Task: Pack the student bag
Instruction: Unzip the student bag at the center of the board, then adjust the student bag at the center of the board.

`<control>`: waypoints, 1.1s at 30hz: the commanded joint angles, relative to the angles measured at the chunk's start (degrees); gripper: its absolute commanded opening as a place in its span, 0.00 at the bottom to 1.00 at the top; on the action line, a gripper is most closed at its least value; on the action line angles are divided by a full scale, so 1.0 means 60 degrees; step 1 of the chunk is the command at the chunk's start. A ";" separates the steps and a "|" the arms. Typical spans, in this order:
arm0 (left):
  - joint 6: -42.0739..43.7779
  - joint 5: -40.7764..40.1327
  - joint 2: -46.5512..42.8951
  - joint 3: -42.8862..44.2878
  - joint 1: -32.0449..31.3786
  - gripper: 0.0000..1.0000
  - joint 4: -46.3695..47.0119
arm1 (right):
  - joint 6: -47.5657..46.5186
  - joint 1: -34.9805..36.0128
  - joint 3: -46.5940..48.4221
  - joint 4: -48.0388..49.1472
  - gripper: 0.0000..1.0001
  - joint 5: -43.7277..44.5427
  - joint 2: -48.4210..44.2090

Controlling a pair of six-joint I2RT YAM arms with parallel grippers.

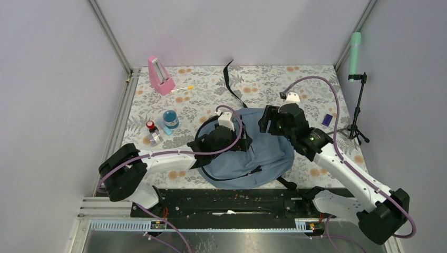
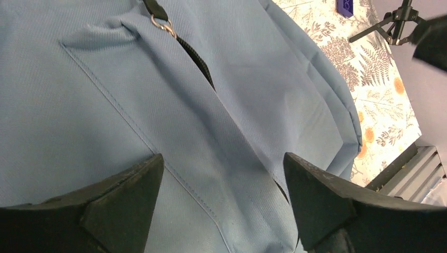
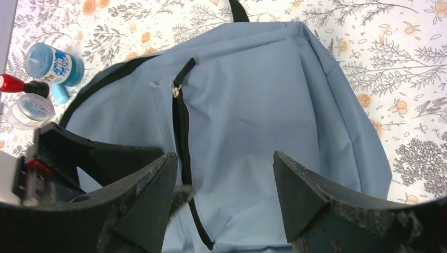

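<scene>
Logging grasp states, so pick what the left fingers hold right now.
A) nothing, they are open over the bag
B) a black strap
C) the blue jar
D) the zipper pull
A: the left fingers stand wide apart above the backpack fabric, with the zipper pull well beyond them.

Jar left of student bag

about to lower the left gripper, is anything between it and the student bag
Nothing visible does. The left gripper hangs open right over the student bag, with only bare blue fabric and its dark zipper below it. The right gripper is open over the bag too, not in between.
</scene>
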 commanded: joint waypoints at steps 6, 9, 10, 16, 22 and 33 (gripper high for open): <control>-0.0115 0.0590 -0.0328 -0.0124 0.0156 0.55 0.0807 | -0.0052 0.0005 -0.0885 -0.0166 0.69 -0.0051 -0.0734; -0.0150 0.0562 -0.0388 -0.0349 0.0152 0.45 0.0788 | -0.0037 0.0147 -0.0982 -0.0103 0.69 -0.0231 -0.0563; -0.0161 0.0545 -0.0405 -0.0395 0.0156 0.43 0.0764 | -0.0025 0.0222 -0.1009 -0.0084 0.69 -0.0226 -0.0504; -0.0177 0.0376 -0.0638 -0.0673 0.0153 0.33 0.0719 | -0.0265 0.0939 -0.1017 0.0045 0.69 -0.0050 -0.0205; -0.0124 0.0282 -0.0504 -0.0676 0.0193 0.19 0.0555 | -0.0474 0.1769 -0.1019 0.0111 0.69 0.0500 0.0302; -0.0099 0.0246 -0.0424 -0.0732 0.0340 0.04 0.0542 | -0.1150 0.2987 -0.0383 -0.0400 0.66 0.1718 0.1527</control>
